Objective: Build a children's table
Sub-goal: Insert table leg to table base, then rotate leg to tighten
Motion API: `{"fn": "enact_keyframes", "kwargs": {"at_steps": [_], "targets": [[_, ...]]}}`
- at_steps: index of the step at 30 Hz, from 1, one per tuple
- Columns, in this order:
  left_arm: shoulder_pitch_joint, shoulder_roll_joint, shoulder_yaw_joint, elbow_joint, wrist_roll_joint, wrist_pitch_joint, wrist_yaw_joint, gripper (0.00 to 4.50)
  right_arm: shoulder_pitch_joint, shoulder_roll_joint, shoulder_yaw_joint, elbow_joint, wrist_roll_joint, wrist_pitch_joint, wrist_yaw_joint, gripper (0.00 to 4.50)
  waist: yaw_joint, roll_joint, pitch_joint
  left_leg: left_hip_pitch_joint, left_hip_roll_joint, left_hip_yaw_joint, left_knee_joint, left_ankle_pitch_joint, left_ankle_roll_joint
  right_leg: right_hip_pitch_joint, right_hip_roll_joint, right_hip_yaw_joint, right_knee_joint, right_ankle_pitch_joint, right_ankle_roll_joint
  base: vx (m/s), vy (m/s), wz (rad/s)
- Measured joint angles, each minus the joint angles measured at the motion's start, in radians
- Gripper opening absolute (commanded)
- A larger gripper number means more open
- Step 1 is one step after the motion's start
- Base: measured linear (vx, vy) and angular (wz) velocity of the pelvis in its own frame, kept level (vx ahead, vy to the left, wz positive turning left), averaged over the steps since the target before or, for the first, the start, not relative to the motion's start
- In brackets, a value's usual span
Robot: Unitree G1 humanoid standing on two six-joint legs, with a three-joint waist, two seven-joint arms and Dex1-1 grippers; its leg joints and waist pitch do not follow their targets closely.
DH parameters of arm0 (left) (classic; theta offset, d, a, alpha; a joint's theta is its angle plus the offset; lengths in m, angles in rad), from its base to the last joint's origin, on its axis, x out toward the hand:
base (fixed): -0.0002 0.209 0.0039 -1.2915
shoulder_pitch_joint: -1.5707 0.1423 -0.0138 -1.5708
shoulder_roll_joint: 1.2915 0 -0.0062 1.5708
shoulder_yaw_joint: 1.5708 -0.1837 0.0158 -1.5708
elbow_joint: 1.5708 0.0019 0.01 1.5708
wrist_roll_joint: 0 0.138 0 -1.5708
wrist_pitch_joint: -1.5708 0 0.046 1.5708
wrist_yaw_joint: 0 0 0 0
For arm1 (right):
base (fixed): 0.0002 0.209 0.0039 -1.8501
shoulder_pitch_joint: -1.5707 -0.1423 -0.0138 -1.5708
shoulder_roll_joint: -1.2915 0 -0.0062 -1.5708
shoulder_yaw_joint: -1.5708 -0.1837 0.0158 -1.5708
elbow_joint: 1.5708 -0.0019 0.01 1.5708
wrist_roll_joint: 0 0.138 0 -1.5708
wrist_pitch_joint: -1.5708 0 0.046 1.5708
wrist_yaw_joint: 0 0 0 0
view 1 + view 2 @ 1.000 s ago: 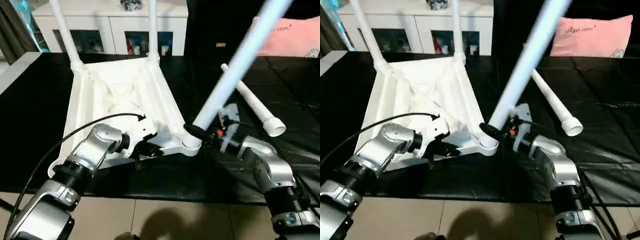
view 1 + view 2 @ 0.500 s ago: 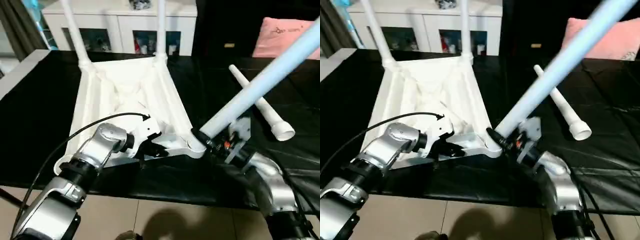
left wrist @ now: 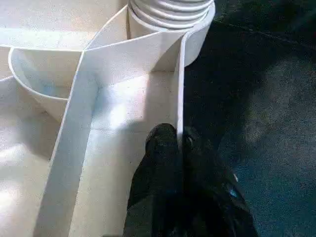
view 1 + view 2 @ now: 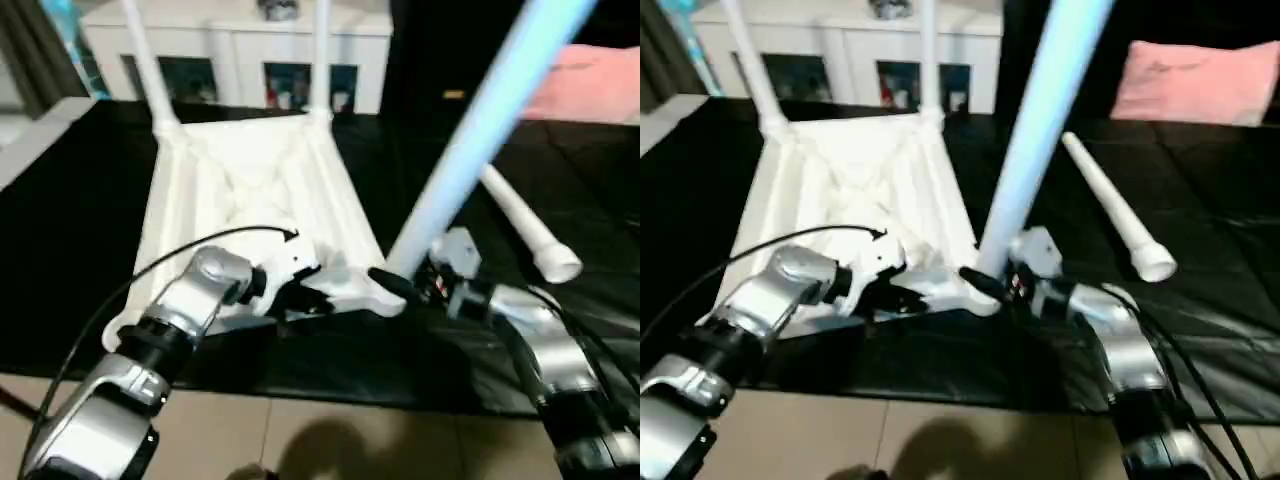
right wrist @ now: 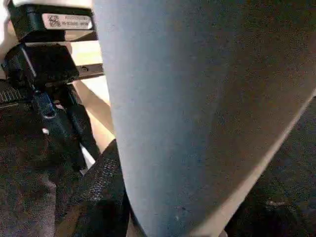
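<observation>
While gripped, leg (image 4: 470, 150) in tabletop (image 4: 250, 180) socket

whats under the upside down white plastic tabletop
The white ribbed plastic tabletop lies on a black sheet, which shows all around it. Whatever lies directly beneath is covered by the tabletop.

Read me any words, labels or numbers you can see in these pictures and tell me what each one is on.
White sticker on the black block beside the leg, right wrist view: two lines of small print, too blurred to read.
Pink pillow at the back: any writing on it is too blurred to read.
Tabletop, legs and cabinet: no text visible.
</observation>
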Motion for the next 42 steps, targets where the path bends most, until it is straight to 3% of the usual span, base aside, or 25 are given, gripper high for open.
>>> {"fn": "enact_keyframes", "kwargs": {"at_steps": [7, 20, 30, 42], "targets": [[0.000, 0.025, -0.001, -0.005, 0.015, -0.027, -0.048, 0.00, -0.034, -0.006, 0.009, 0.033, 0.018, 0.032, 0.085, 1.93, -0.004, 0.002, -0.001, 0.000, 0.001, 0.001, -0.004, 0.000, 0.000, -0.001, 0.001, -0.001, -0.003, 0.000, 0.000, 0.000, 0.000, 0.00], [-0.035, 0.024, -0.040, 0.034, 0.058, -0.080, -0.094, 0.00, -0.018, -0.027, 0.045, 0.015, -0.028, -0.043, 0.128, 1.93, 0.012, 0.015, -0.010, 0.002, 0.002, 0.002, -0.006, 0.000, 0.000, 0.002, 0.002, -0.001, -0.009, 0.000, 0.000, 0.000, 0.000, 0.00], [-0.042, 0.044, -0.048, 0.065, 0.068, -0.154, -0.156, 0.00, -0.019, -0.015, 0.051, 0.024, -0.027, -0.064, 0.186, 1.93, 0.014, 0.014, -0.013, 0.002, 0.002, 0.003, -0.009, 0.000, 0.000, 0.002, 0.002, -0.001, -0.011, 0.000, 0.000, 0.000, 0.000, 0.00], [-0.059, 0.026, -0.038, 0.124, 0.082, -0.162, -0.157, 0.00, -0.027, 0.006, 0.047, 0.060, -0.027, -0.072, 0.175, 1.93, 0.015, 0.014, -0.015, 0.017, 0.002, 0.006, -0.021, 0.000, -0.001, 0.010, 0.001, -0.001, -0.014, 0.000, 0.000, 0.000, 0.000, 0.00]]}}
